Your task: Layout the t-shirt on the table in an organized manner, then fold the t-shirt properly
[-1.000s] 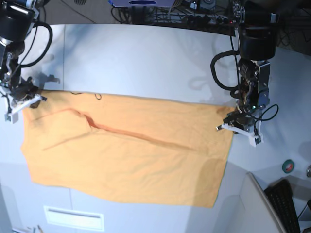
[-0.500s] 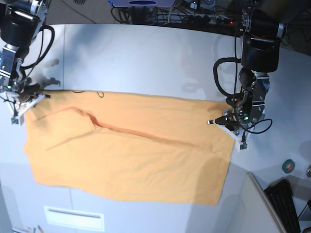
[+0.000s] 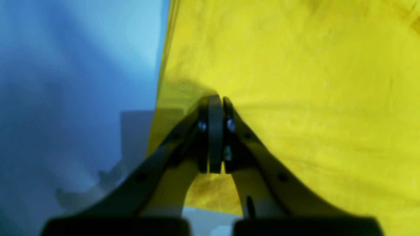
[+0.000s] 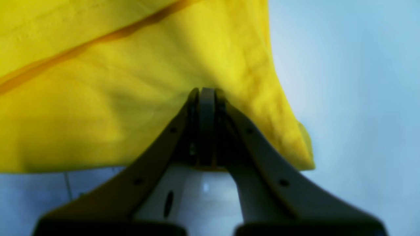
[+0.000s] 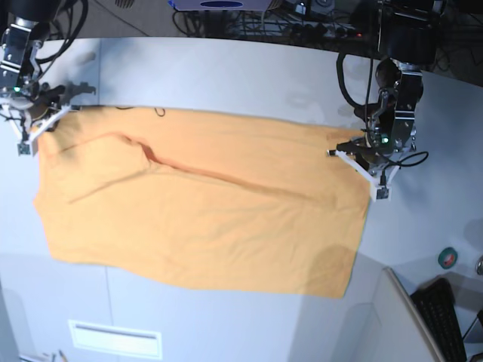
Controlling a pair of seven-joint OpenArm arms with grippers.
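The orange-yellow t-shirt [image 5: 204,211] lies spread across the white table [image 5: 226,75], with a long crease running from its upper left toward the middle. A bit of black print [image 5: 156,112] peeks out at its far edge. My left gripper [image 5: 356,160] is shut on the shirt's far right corner. The left wrist view shows that gripper [image 3: 215,98] with its fingers pressed together on the yellow cloth [image 3: 295,82]. At the far left corner my right gripper [image 5: 36,130] is shut on the shirt. Its pinch [image 4: 205,90] holds the fabric [image 4: 98,98] near the hem.
A black keyboard [image 5: 441,317] and a green tape roll [image 5: 447,258] sit at the lower right, past a table seam. A white vent-like panel [image 5: 115,338] lies near the front edge. Cables and equipment line the back edge.
Both grippers have moved toward the far side of the table, dragging the shirt's far edge with them. The whole shirt has shifted away from the front edge.
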